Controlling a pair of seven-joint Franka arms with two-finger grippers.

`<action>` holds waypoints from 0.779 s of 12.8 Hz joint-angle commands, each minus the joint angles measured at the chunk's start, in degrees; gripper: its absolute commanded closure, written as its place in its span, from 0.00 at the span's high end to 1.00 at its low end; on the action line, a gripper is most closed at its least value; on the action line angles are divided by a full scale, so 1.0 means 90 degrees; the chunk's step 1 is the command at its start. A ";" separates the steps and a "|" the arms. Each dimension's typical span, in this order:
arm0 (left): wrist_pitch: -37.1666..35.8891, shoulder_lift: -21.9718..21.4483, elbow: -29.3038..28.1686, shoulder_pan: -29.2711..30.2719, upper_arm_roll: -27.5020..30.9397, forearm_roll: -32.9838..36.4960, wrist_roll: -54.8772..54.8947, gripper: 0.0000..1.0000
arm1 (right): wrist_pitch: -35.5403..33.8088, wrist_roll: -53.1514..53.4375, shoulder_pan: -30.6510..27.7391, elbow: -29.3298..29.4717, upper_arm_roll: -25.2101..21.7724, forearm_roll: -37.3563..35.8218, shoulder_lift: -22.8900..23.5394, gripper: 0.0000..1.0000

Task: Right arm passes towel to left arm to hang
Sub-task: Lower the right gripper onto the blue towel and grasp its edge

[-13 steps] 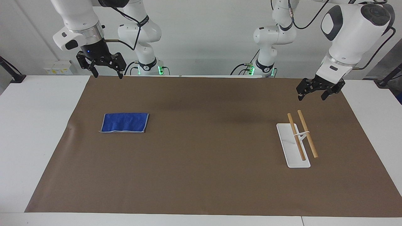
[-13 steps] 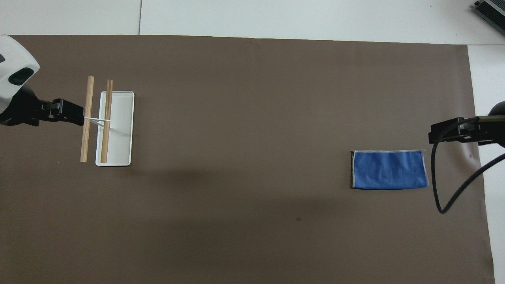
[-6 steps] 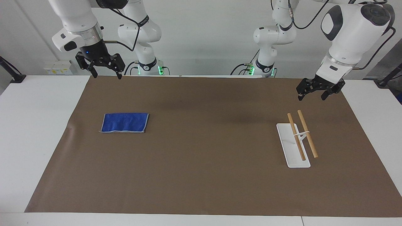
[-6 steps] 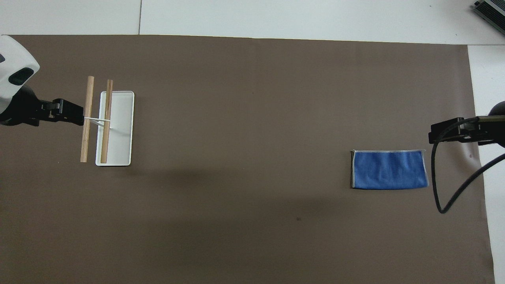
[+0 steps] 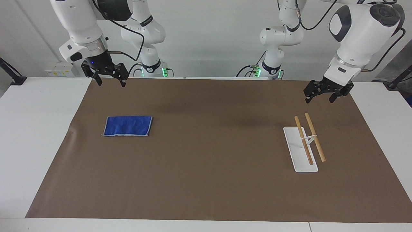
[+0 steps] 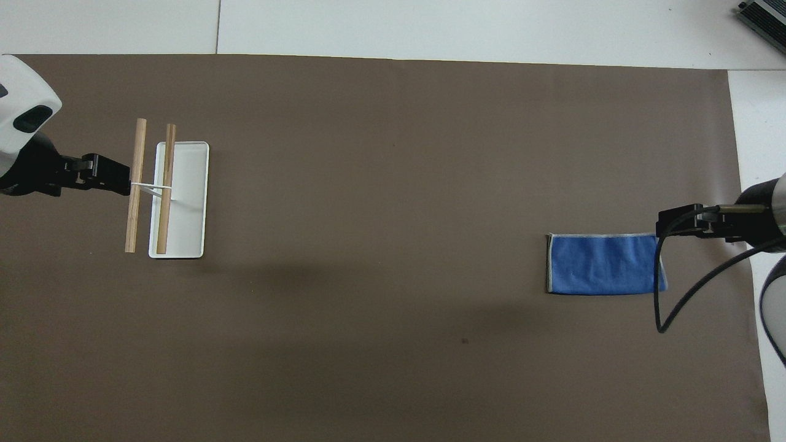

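Note:
The blue towel lies flat and folded on the brown mat, toward the right arm's end of the table; it also shows in the overhead view. My right gripper hangs open and empty well above the mat, apart from the towel. From overhead the right gripper sits over the towel's corner. My left gripper is open and empty, raised over the mat beside the rack, and the left arm waits; it also shows overhead.
A white tray with two wooden rods on a small stand sits toward the left arm's end of the table, also seen overhead. White tabletop surrounds the mat. A black cable dangles from the right wrist.
My right gripper has come lower and shifted toward the towel, now over its corner in the overhead view. The left arm, the towel and the rack have not moved.

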 commanded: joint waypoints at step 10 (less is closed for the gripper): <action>-0.0002 -0.0180 -0.0178 0.0079 -0.0057 0.0100 0.0004 1.00 | 0.3094 -0.0694 -0.0391 -0.2494 0.0021 0.0027 0.0558 1.00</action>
